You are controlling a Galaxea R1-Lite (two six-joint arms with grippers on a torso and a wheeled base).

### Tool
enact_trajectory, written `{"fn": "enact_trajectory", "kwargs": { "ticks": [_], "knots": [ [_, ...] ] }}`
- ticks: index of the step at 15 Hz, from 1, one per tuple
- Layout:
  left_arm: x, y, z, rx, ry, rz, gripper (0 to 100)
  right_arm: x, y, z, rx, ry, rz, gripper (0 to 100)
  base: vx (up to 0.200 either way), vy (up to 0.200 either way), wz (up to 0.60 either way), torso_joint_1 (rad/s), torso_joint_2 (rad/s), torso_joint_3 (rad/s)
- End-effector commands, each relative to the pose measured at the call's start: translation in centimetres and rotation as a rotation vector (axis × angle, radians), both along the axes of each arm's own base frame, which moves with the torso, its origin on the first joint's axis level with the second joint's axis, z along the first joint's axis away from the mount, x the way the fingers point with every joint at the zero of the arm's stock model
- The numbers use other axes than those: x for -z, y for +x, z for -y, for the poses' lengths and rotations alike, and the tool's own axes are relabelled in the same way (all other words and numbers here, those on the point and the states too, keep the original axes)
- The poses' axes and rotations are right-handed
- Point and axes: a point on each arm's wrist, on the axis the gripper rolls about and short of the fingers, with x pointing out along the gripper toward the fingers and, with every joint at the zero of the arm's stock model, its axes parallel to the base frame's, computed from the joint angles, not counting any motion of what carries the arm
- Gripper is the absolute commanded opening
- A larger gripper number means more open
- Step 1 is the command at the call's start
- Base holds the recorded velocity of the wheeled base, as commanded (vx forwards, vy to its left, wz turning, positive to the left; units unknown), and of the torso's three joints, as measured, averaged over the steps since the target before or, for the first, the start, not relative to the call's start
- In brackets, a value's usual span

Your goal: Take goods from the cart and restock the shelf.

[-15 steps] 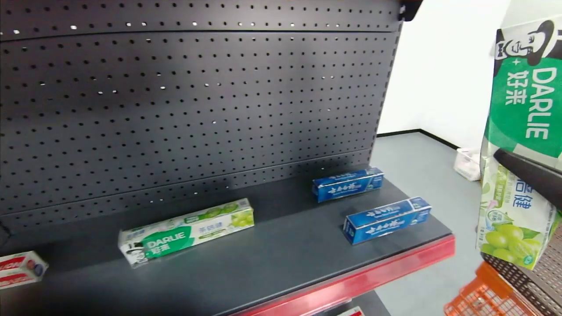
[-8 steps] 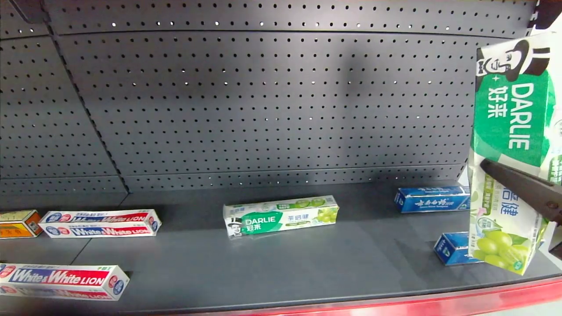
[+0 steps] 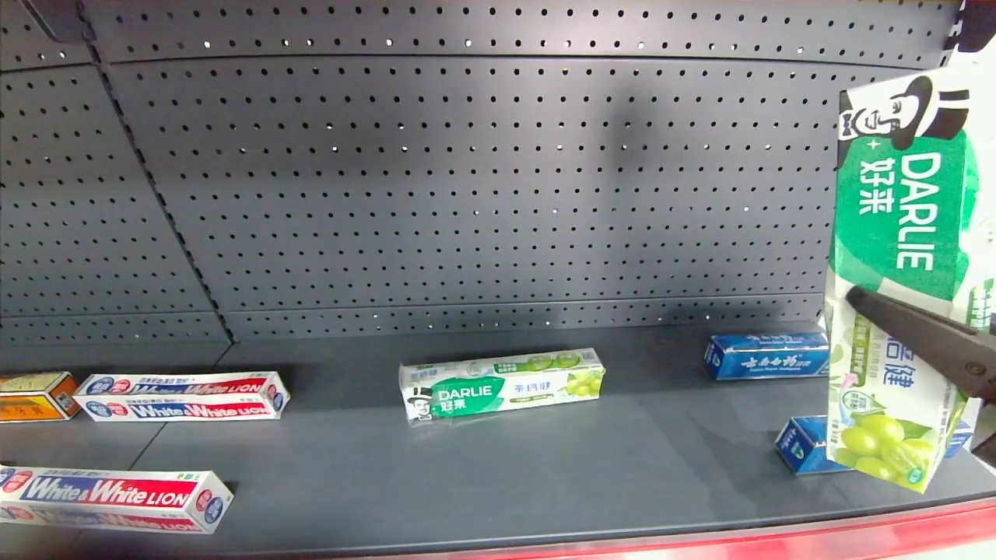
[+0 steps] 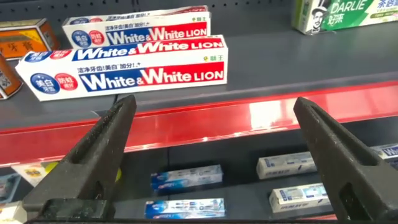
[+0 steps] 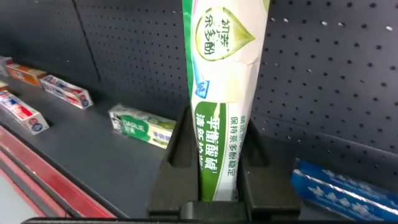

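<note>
You have the green toothpaste box [image 3: 903,233] clamped upright in the right gripper [image 5: 217,146] at the right edge of the head frame, over the shelf [image 3: 467,482] and not yet laid beside its twin box [image 3: 502,383] mid-frame, while the left gripper [image 4: 216,104] gapes wide and empty, so placement remains

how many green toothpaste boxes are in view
2. The lying green box is at the middle of the shelf; the held green box is upright in the right gripper.
</note>
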Motion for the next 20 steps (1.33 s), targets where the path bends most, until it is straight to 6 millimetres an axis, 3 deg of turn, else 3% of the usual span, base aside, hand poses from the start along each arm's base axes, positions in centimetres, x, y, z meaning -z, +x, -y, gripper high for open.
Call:
{"fn": "enact_trajectory", "kwargs": {
  "ticks": [1, 3, 19, 20],
  "knots": [
    [0.0, 0.0, 0.0, 0.0, 0.0, 0.0, 100, 0.5, 0.2, -0.5, -0.053, -0.023, -0.017, 0, 0.0, 0.0, 0.0, 0.0, 0.0, 0.0],
    [0.0, 0.0, 0.0, 0.0, 0.0, 0.0, 100, 1.5, 0.1, -0.4, -0.066, -0.039, -0.045, 0, 0.0, 0.0, 0.0, 0.0, 0.0, 0.0],
    [-0.3, -0.1, 0.2, 0.085, 0.078, 0.026, 100, 1.8, 0.0, -0.5, -0.042, -0.142, 0.017, 0, 0.0, 0.0, 0.0, 0.0, 0.0, 0.0],
    [-7.2, -1.3, 0.2, 0.129, -0.042, 0.17, 100, 1.8, 0.0, -0.5, -0.048, -0.143, 0.016, 0, 0.0, 0.0, 0.0, 0.0, 0.0, 0.0]
  ]
}}
